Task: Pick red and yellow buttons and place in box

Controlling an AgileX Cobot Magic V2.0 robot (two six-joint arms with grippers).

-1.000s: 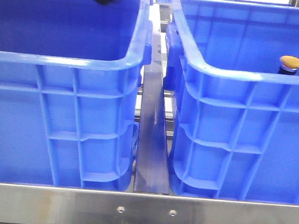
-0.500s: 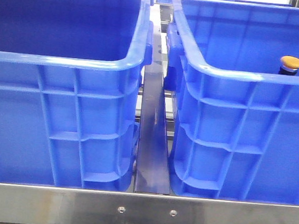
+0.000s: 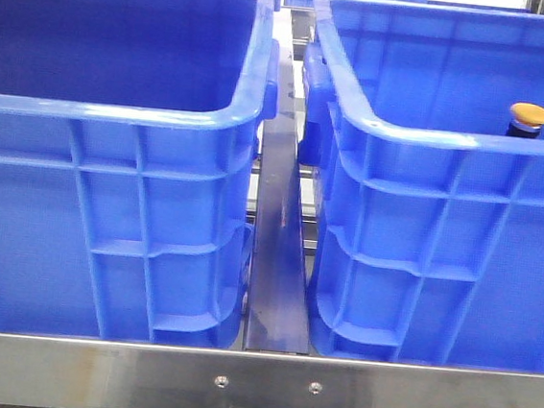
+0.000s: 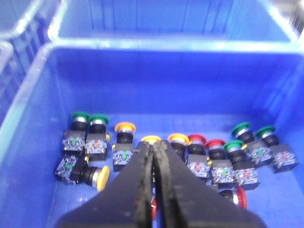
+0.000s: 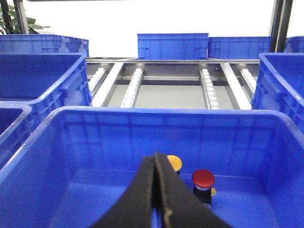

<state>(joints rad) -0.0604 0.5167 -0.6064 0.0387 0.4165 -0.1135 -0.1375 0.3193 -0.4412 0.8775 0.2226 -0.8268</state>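
The left gripper (image 4: pixel 154 156), jaws pressed together and empty, hangs over the heap of buttons (image 4: pixel 124 142), while a yellow button (image 5: pixel 174 163) and a red button (image 5: pixel 203 179) stand upright in the box (image 5: pixel 156 113) just beyond the right gripper (image 5: pixel 156 164), also closed.

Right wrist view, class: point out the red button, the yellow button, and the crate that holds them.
Red button (image 5: pixel 203 178), right wrist view, on its round cap.
Yellow button (image 5: pixel 175 162), right wrist view, on its visible cap edge.
Blue crate (image 5: pixel 156 113), right wrist view, on its far rim.
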